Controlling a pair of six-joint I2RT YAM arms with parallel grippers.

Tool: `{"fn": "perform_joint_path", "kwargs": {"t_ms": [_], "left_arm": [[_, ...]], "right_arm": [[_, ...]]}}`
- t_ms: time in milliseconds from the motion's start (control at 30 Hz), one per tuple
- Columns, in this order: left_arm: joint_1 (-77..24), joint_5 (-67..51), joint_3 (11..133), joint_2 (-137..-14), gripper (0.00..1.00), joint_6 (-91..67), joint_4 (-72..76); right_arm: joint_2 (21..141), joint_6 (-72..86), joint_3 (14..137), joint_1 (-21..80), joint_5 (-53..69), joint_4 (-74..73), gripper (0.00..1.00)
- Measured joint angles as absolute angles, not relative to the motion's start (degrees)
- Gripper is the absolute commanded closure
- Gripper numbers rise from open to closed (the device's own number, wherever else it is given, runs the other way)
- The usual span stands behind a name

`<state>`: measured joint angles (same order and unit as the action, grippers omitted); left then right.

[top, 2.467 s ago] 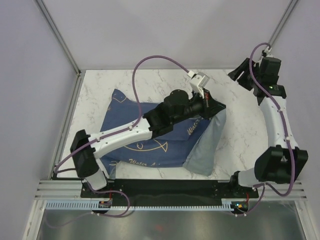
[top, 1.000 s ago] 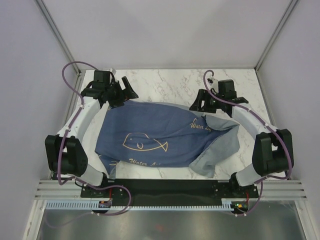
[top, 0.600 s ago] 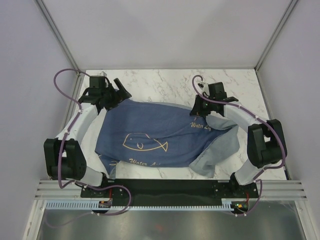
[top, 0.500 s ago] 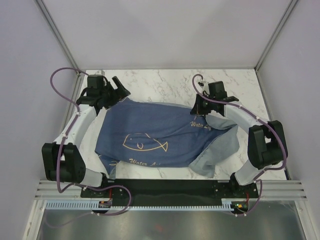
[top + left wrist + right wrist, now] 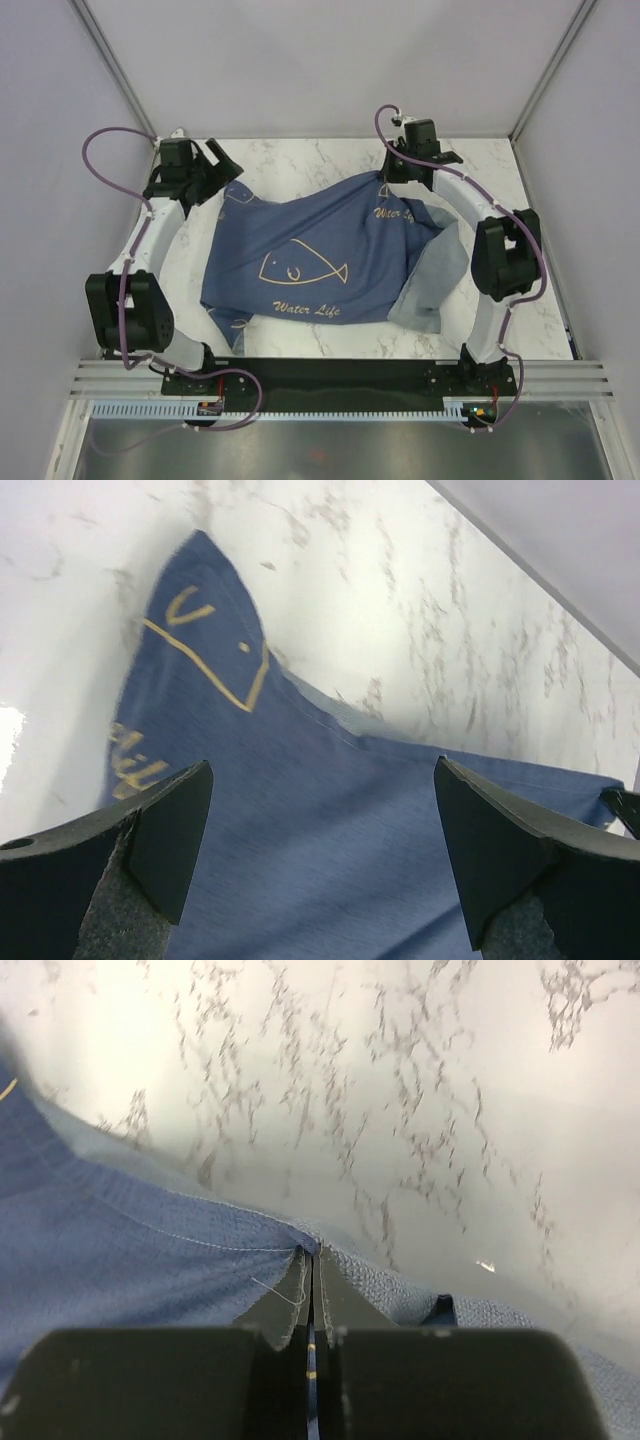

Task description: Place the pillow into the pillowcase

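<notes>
The right gripper (image 5: 311,1260) has just snapped shut, and its two fingers now pinch a fold of the pillowcase (image 5: 320,260) right at the stitched hem, with bare marble worktop (image 5: 320,165) showing just beyond the tips. A second ago those fingers were spread above this same edge. Since then the cloth has also been drawn up and away from the arms' bases, so the corner under the gripper now rises into a peak. The "Water Life" lettering (image 5: 394,213) sits just behind the grip, on the base side. Further out on that side the yellow fish outline (image 5: 303,268) lies at much the same angle as before. Beside it, under the right arm, the lighter grey-blue inner cloth (image 5: 440,270) folds open where the mouth of the sack gapes. Across the sack, the left gripper (image 5: 322,810) stands spread as wide as it goes, holding nothing. It hangs over the far-left corner of the pillowcase, with the blue cloth just below and between its pads. That arm has drawn back to this corner from the right end of the cloth. I can't see the pillow anywhere. The blue cloth lies flat, with no sign that it is inside. The fresh pinch on the hem looks like the start of straightening the case. With only one corner held, the cloth may simply drag across the marble rather than straighten out.
</notes>
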<state>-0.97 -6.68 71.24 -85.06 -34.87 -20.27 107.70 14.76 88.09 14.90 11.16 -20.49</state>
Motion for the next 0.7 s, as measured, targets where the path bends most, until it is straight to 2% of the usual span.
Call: {"fn": "perform_joint_path", "kwargs": {"t_ms": [233, 500, 567, 600, 667, 700], "left_arm": [[8.64, -10.90, 74.72, -97.62, 0.00, -34.89, -18.94], [8.80, -19.00, 76.62, -108.68, 0.03, -34.89, -18.28], [8.69, -22.26, 77.58, -110.96, 0.14, -34.96, -17.96], [8.64, -23.51, 78.37, -112.12, 0.31, -34.98, -17.74], [8.60, -26.39, 80.64, -115.13, 0.51, -35.53, -16.93], [8.60, -27.38, 81.47, -116.29, 0.72, -35.64, -16.53]], "right_arm": [[119.94, 14.72, 99.42, 14.90, 6.76, -23.94, 0.97], [124.03, 14.70, 102.74, 14.90, 5.63, -26.61, 0.93], [124.62, 14.72, 104.44, 14.90, 5.54, -27.09, 0.92], [125.05, 14.74, 105.43, 14.87, 5.54, -27.09, 0.92], [126.39, 14.76, 108.14, 14.79, 5.54, -27.46, 0.92], [127.20, 14.76, 109.51, 14.70, 5.54, -27.53, 0.92]]}}
